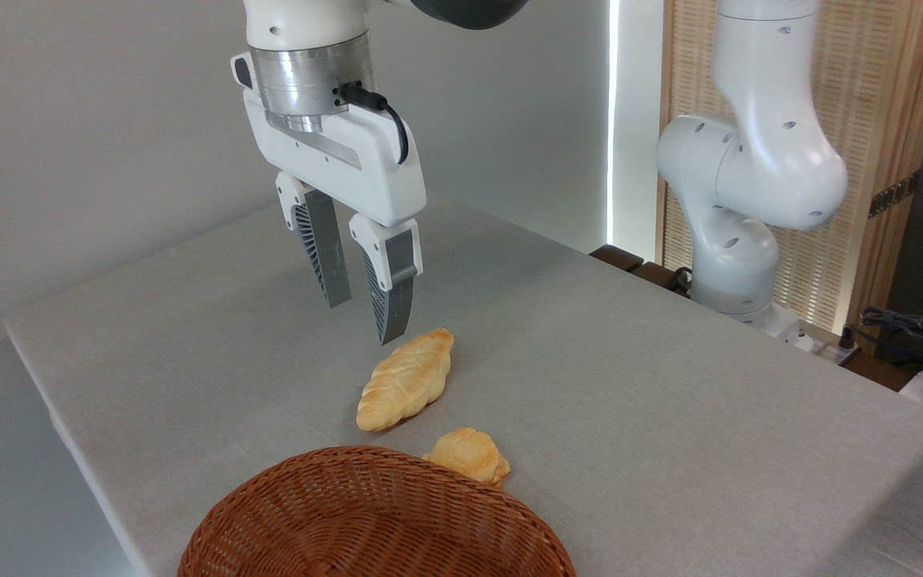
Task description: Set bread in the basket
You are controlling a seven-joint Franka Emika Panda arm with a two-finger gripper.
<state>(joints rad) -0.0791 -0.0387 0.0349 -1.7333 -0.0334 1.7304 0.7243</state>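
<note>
The bread [406, 379], a long golden braided loaf, lies on the grey table [670, 401] near its middle, tilted diagonally. My gripper [365, 320] hangs high above the table, fingers pointing down, open with nothing between them. The nearer fingertip sits well above the loaf without touching it. The basket [373, 521], a round reddish-brown wicker bowl, stands at the front edge, partly cut off by the frame.
A smaller lumpy golden roll [469, 456] lies beside the basket's far rim. The arm's white base [742, 216] stands at the table's right rear, with cables [910, 328] further right. The table's left edge drops off near the wall.
</note>
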